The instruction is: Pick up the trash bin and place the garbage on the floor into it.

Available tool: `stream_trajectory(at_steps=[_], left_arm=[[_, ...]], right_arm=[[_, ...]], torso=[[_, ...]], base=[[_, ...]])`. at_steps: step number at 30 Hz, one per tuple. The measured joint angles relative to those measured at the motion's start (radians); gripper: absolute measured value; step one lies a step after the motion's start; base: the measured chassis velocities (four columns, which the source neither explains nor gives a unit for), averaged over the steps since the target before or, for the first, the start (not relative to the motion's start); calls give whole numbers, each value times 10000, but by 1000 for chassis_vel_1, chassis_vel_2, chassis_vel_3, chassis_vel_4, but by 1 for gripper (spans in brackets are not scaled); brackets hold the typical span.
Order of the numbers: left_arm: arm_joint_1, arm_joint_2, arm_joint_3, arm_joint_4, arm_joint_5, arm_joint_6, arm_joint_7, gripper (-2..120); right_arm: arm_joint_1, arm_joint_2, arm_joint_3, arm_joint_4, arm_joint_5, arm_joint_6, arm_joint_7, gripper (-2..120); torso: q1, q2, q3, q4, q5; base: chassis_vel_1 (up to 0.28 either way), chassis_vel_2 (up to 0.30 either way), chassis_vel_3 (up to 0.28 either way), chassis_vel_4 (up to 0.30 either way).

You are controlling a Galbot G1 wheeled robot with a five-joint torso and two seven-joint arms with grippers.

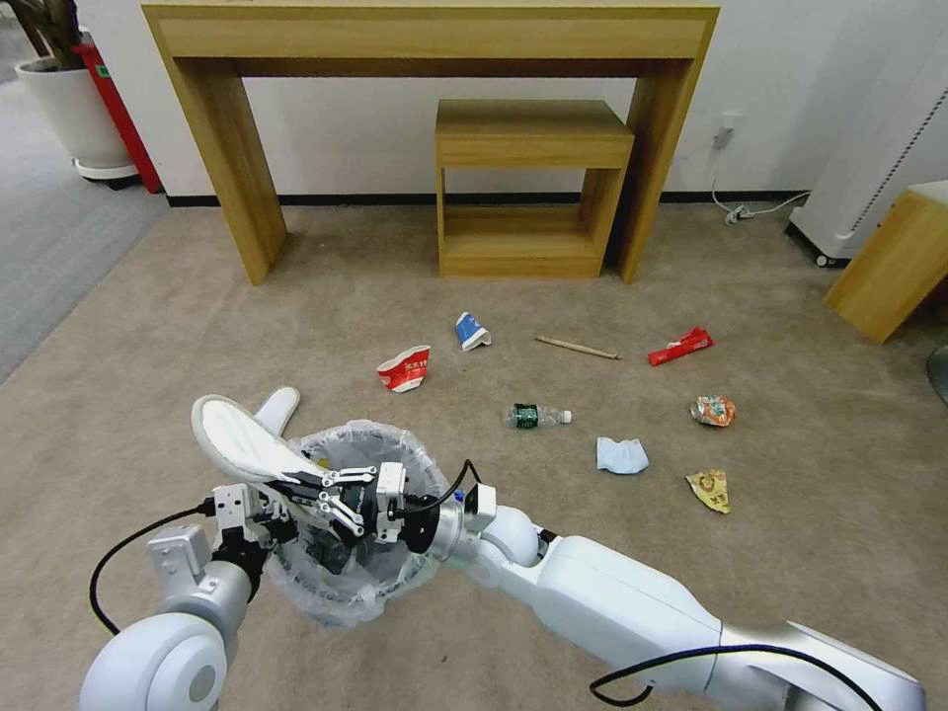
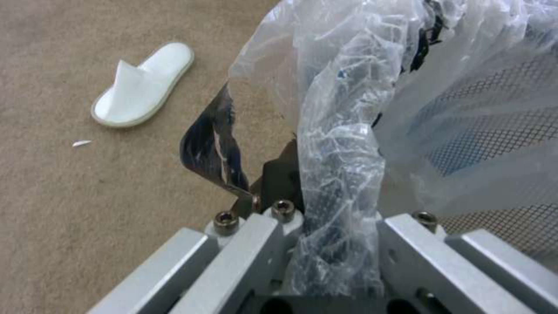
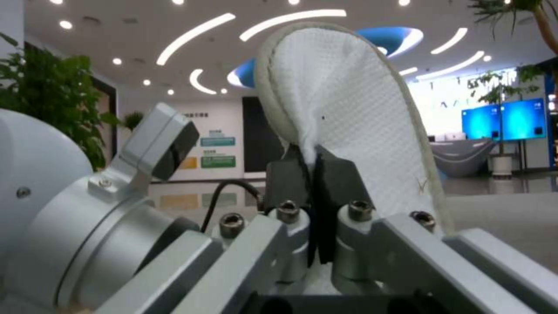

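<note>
The bin [image 1: 360,523], round and dark under a crinkly clear plastic liner, is held off the carpet [image 1: 592,592] at near left. The left gripper [image 1: 265,520] is clamped on its rim: in the left wrist view the liner [image 2: 337,174] is bunched between the shut jaws, with black mesh wall [image 2: 494,131] seen through the plastic.

A white slipper [image 1: 242,439], waffle-textured with a stitched cream edge, is pinched at its edge by the right gripper [image 1: 331,494] and held over the bin's mouth; in the right wrist view the dark fingertips [image 3: 340,174] are closed on the fabric of that slipper [image 3: 348,109]. A second white slipper [image 1: 276,407] lies flat on the carpet just beyond the bin.

Spread over the beige short-pile carpet, farther off and to the right:
- crushed red paper cup [image 1: 405,368], white lettering, not readable
- crushed blue paper cup [image 1: 471,331], print not readable
- clear bottle [image 1: 538,416], green label, white cap, lying on its side; label too small to read
- wooden stick [image 1: 578,347]
- red wrapper [image 1: 679,346], long and flat; print illegible
- crumpled can [image 1: 713,410], orange and green
- blue mask [image 1: 622,455], folded
- yellow wrapper [image 1: 711,489], triangular

A wooden desk [image 1: 434,39] with a small wooden stool [image 1: 533,133] beneath it stands against the far wall.
</note>
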Motion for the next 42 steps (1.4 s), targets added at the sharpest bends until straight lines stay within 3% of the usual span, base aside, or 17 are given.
stream_trajectory(at_steps=[4, 11, 16, 20, 23, 30, 42], left_arm=[[-24, 26, -26, -55, -96, 9, -29, 1], [-18, 33, -43, -58, -165, 10, -31, 1], [-54, 36, -43, -16, -194, 4, -28, 1], [-61, 9, -17, 4, -193, 1, -22, 1], [-65, -1, -12, 55, -194, -4, -14, 1], [-103, 60, -125, 259, -210, -18, -20, 1], [45, 340, -638, 553, -228, -73, -137, 1]], right_arm=[[-43, -144, 100, 16, -95, -105, -38, 23], [-75, -240, 138, -40, -190, -116, -58, 43], [-73, -254, 215, -83, -273, -97, -59, 67], [-73, -265, 268, -133, -343, -71, -57, 76], [-85, -283, 336, -151, -369, -35, -41, 92], [-139, -556, 682, 273, -215, -327, 659, 100], [-873, -2504, 2778, 1921, -223, -903, 2975, 100]], torso=[[0, 0, 0, 0, 0], [0, 0, 0, 0, 1], [0, 0, 0, 1, 1], [0, 0, 0, 1, 0], [0, 0, 0, 1, 1], [1, 0, 0, 3, 1], [0, 0, 0, -1, 3]], base=[[0, 0, 0, 0], [0, 0, 0, 0], [0, 0, 0, 0], [0, 0, 0, 0], [0, 0, 0, 0], [0, 0, 0, 0], [0, 0, 0, 0]])
